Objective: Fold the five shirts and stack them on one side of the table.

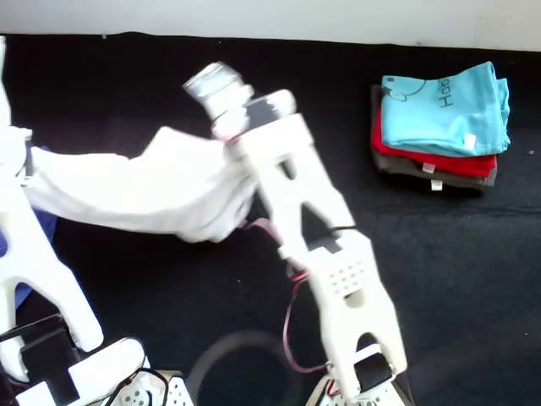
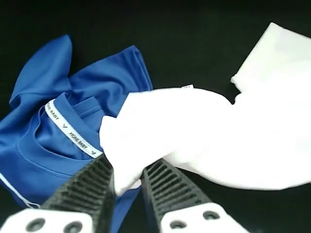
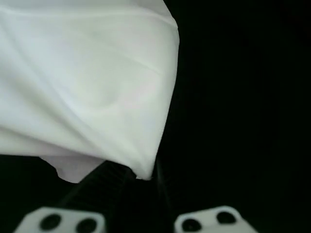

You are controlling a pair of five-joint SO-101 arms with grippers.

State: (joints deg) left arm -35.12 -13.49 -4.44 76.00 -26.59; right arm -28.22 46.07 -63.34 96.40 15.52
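White, soft and crumpled, strung above the black table (image 1: 473,279): a plain white shirt (image 1: 161,190), held off the surface and stretched between both arms. Pinched at one end by the left gripper (image 2: 127,187), its ribbed black fingers (image 2: 99,187) nearly together, with a bunched fold of the white fabric clamped between them. Gripped at the other end by the right gripper (image 3: 141,182), its dark fingers (image 3: 109,177) all but closed on a hanging edge of the same cloth. In the high view, a sagging band of fabric running from the left arm at the table's left edge to the right arm's wrist near the middle, towards the far side.

Directly beneath the left gripper, lying unfolded and rumpled on the black table: a royal-blue knit shirt (image 2: 53,121) with a white printed band inside the neck, collar opening facing up. Partly hidden behind the white shirt in the left wrist view. A strip of the same blue visible past the left arm at the left edge of the high view.

At the far right of the table, well apart from both grippers: a neat stack of three folded shirts. On top, a light-blue shirt (image 1: 444,106) with dark print. Under it, a red shirt (image 1: 401,152). At the bottom, a grey shirt (image 1: 456,179). Small white tags along the stack's near edge.
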